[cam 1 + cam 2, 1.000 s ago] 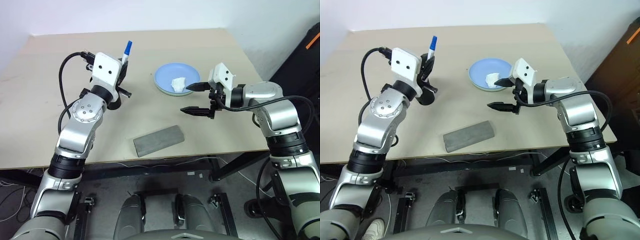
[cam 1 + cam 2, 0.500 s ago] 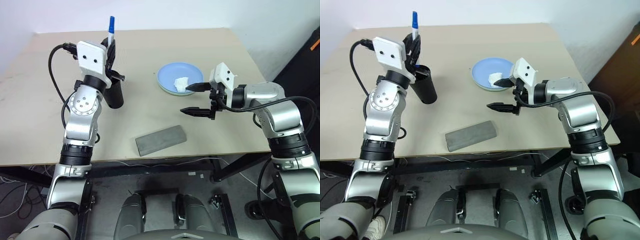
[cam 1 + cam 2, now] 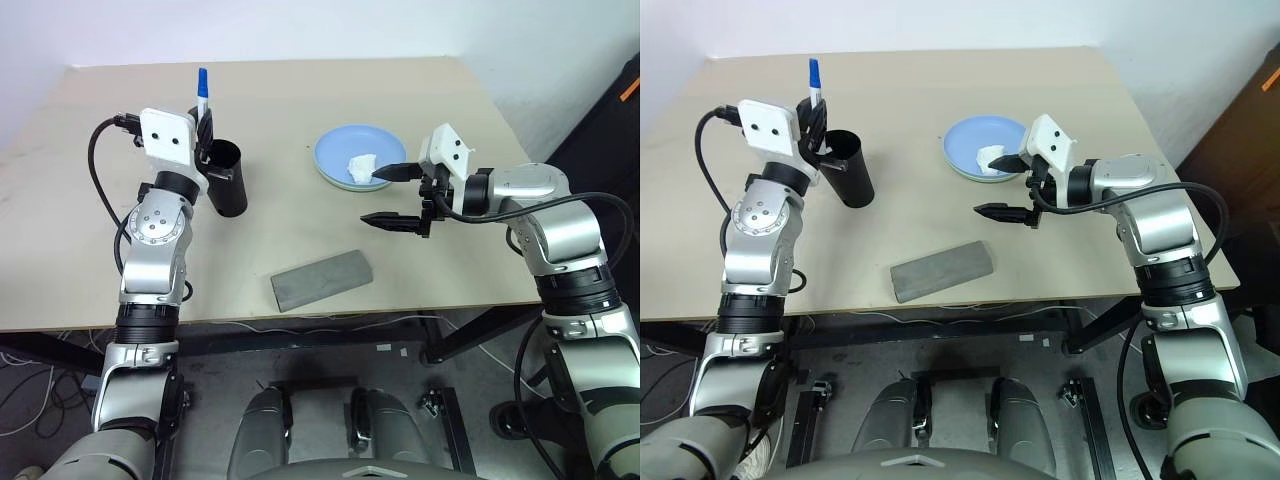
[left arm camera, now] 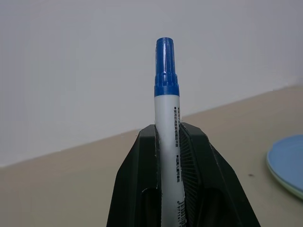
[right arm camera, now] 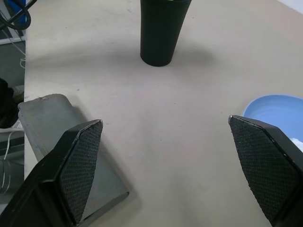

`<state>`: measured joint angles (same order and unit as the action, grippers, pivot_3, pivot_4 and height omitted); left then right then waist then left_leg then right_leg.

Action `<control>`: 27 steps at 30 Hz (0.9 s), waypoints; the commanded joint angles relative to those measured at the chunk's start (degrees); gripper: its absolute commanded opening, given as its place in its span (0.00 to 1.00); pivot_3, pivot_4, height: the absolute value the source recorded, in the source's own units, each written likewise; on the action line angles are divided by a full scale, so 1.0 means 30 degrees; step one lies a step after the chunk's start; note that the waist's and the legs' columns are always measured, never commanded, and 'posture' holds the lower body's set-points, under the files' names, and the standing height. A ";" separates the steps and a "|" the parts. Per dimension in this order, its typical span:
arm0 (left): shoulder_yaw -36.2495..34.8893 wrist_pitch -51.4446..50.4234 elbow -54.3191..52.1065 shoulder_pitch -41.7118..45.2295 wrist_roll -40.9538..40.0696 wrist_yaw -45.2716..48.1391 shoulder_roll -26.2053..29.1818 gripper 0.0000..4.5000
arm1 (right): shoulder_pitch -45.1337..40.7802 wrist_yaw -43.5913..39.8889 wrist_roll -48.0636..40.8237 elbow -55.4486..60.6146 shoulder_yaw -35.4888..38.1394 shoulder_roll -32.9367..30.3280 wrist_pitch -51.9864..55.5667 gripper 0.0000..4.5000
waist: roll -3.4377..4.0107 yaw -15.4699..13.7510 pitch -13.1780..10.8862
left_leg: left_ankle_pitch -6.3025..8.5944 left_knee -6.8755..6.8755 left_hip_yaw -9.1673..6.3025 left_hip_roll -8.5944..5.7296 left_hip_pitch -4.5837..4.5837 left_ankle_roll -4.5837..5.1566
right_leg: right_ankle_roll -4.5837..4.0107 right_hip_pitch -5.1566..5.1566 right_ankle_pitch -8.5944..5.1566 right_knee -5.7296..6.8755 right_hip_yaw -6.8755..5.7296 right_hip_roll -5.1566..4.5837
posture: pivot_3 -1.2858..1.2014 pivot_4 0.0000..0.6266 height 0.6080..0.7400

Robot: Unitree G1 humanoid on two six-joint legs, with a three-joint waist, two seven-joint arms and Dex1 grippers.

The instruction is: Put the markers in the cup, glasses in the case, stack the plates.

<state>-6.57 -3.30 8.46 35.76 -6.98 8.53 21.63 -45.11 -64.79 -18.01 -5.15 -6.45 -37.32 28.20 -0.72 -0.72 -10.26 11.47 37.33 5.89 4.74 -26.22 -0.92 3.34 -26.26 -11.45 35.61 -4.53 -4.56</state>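
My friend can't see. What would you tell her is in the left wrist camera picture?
Two black fingers pinch a white marker with a blue cap, which stands straight up between them. Behind is a tan table, a pale wall, and the edge of a blue plate.

In the head view my cup point(image 3: 228, 178) stands upper left, the plate point(image 3: 358, 157) with a tissue point(image 3: 358, 165) on it upper centre, the case point(image 3: 320, 281) lower centre

White marker point(image 4: 166, 142) with blue cap and small black print, matte black cup point(image 3: 226, 178), light blue plate point(image 3: 362, 157) bearing white tissue point(image 3: 358, 165), grey case point(image 3: 320, 280), beige table point(image 3: 420, 110).
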 commanded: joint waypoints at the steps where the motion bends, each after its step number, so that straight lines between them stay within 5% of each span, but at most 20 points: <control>1: -0.0348 0.0276 -0.0331 0.0171 0.0084 0.0123 0.0037 0.34 | -0.0285 0.0055 0.0025 0.0429 0.0366 -0.0204 -0.0326 1.00 | 0.0000 0.0003 0.0000 | 0.0000 0.0001 0.0000 0.0000 0.0000 0.0000 | 0.0000 0.0001 0.0000 0.0000 0.0000 -0.0001 | 0.52 0.24 0.96; 10: -0.0461 0.0129 -0.1223 -0.0163 -0.0140 0.0699 0.0118 0.99 | -0.0184 0.0149 -0.0007 0.0616 0.0431 -0.0209 -0.0261 1.00 | 0.0000 0.0005 0.0000 | 0.0000 0.0003 0.0000 0.0000 0.0000 0.0000 | 0.0000 0.0002 0.0000 0.0002 0.0000 -0.0002 | 0.52 0.24 0.96; 19: -0.2266 -0.3789 -0.5982 -0.2542 -0.4380 0.3400 0.1134 0.99 | -0.0182 -0.0009 -0.0323 0.0610 0.0610 -0.0212 -0.0034 1.00 | 0.0001 0.0068 0.0000 | 0.0000 0.0001 0.0000 0.0004 0.0003 -0.0001 | 0.0000 0.0000 0.0000 0.0008 0.0001 -0.0003 | 0.52 0.24 0.96; 23: -0.4658 -0.6455 -0.7942 -0.5689 -0.9694 0.8637 0.3624 0.99 | 0.0270 -0.0405 -0.0767 0.0613 0.0807 -0.0354 0.0036 1.00 | 0.0008 0.0197 0.0000 | 0.0000 -0.0005 0.0000 0.0016 0.0016 -0.0001 | 0.0001 -0.0026 -0.0003 0.0058 0.0001 0.0002 | 0.52 0.24 0.96; 27: -0.6583 -0.5470 -0.8041 -0.7967 -1.1393 1.2168 0.5139 0.99 | 0.0929 -0.0144 -0.1337 0.0818 0.1477 0.0005 -0.0207 1.00 | 0.0009 0.0123 -0.0001 | 0.0004 -0.0003 0.0001 0.0023 0.0027 -0.0008 | -0.0065 -0.0034 -0.0040 0.0071 0.0000 0.0005 | 0.52 0.24 0.96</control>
<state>-23.25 -20.63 -13.39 11.86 -38.08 41.84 35.62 -42.03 -65.51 -20.38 -4.76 -4.22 -37.31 27.95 -0.69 -0.35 -10.26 11.49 37.34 5.88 4.82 -26.14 -0.96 3.10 -26.34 -11.58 35.82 -4.55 -4.56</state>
